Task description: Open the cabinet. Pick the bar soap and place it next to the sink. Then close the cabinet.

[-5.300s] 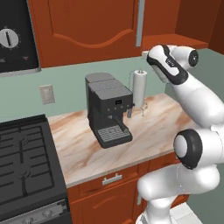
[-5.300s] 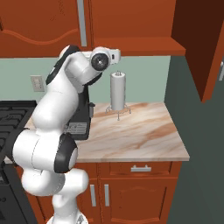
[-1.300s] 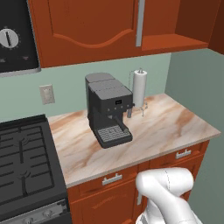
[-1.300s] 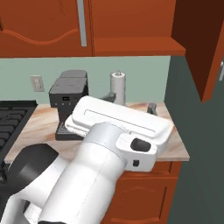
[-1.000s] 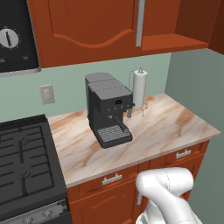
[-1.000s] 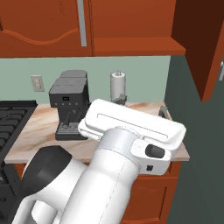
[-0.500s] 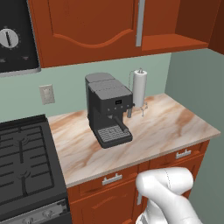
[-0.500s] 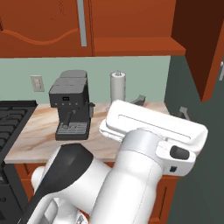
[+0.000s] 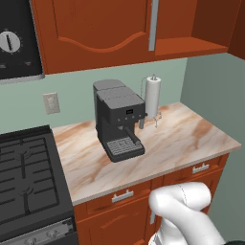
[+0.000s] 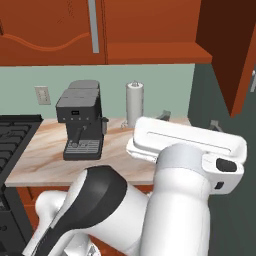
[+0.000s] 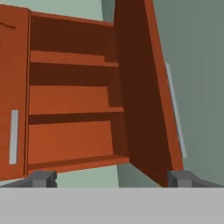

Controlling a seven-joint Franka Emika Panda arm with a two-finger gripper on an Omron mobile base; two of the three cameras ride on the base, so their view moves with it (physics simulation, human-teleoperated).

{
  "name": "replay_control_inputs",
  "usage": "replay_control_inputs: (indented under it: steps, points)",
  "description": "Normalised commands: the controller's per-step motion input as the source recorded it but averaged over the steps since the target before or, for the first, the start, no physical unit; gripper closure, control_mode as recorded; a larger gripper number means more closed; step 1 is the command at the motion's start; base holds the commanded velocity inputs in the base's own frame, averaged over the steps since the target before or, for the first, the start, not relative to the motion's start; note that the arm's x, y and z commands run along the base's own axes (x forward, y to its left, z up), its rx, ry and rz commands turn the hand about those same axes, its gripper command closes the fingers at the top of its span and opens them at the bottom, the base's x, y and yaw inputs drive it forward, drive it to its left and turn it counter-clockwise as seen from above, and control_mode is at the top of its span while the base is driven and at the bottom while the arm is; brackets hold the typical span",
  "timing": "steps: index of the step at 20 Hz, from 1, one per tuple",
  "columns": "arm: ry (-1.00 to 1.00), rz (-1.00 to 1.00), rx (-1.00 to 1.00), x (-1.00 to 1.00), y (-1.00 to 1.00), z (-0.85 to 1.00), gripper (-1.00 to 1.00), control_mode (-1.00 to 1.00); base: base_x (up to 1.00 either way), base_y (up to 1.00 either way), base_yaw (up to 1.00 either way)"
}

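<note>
The cabinet (image 11: 74, 105) hangs above the counter (image 9: 182, 139), its right door (image 11: 144, 96) swung wide and its left door (image 11: 13, 100) shut. In the hand view the open half shows bare shelves; I cannot tell where the bar soap is. The gripper (image 11: 111, 179) points up at that opening, jaws spread fully, holding nothing. A coffee machine (image 9: 118, 119) and paper-towel roll (image 9: 152, 97) stand by the counter's back edge.

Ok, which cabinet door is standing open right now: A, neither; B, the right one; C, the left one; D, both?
B: in the hand view the cabinet's right door is swung out edge-on, baring the shelves, while the left door sits flush and shut.
</note>
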Motion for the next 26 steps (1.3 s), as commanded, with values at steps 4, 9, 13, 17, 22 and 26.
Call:
replay_control_inputs:
  steps: [4, 9, 13, 17, 22, 26]
  points:
    - [0.08, 0.04, 0.00, 0.17, -0.13, -0.14, -1.00, -1.00, 0.00, 0.00, 0.00]
    - [0.01, 0.00, 0.00, 0.28, -0.21, -0.34, -1.00, -1.00, 0.00, 0.00, 0.00]
    - [0.00, 0.00, -0.01, 0.28, -0.07, -0.32, -1.00, -1.00, 0.00, 0.00, 0.00]
    - [0.00, 0.00, -0.01, 0.40, -0.02, -0.13, -1.00, -1.00, 0.00, 0.00, 0.00]
    - [0.00, -0.02, -0.01, 0.45, -0.10, 0.00, -1.00, -1.00, 0.00, 0.00, 0.00]
    - [0.00, -0.03, 0.00, 0.40, -0.22, 0.00, -1.00, -1.00, 0.00, 0.00, 0.00]
